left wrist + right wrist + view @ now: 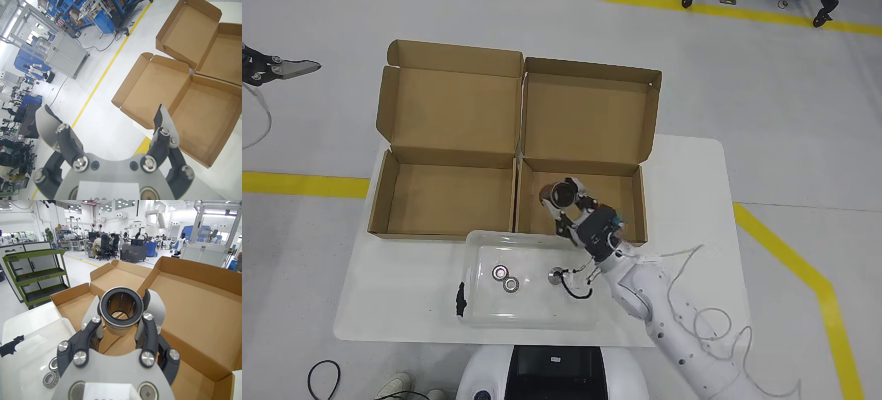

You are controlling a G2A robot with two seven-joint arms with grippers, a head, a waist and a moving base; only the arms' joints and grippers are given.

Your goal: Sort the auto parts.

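I had the right gripper (pixel 121 308) clamped on a linear bearing (pixel 121 311), its fingers (pixel 156 308) pressing the barrel from both sides. That left the bore open and the steel sleeve free to slip out downward on release. I held it just beyond the clear bin (pixel 474 282), over the floor of the right cardboard box (pixel 627 195) that stands against the bin's far wall. It was well above that box, near the wall closest to the bin. I judged that this was the spot for dropping this type of part.

Two tapered roller bearings (pixel 49 378) lay in the bin, close together, with another small part a little to their right, so I reckoned sorting was far from over. The left cardboard box (pixel 442 200), beside the right one and also behind the bin, looked meant for those smaller rings.

The left gripper (pixel 103 117) hung with its fingers spread wide and nothing between them. It was parked well off to the left of the bin, over the floor, out of the working arm's way.
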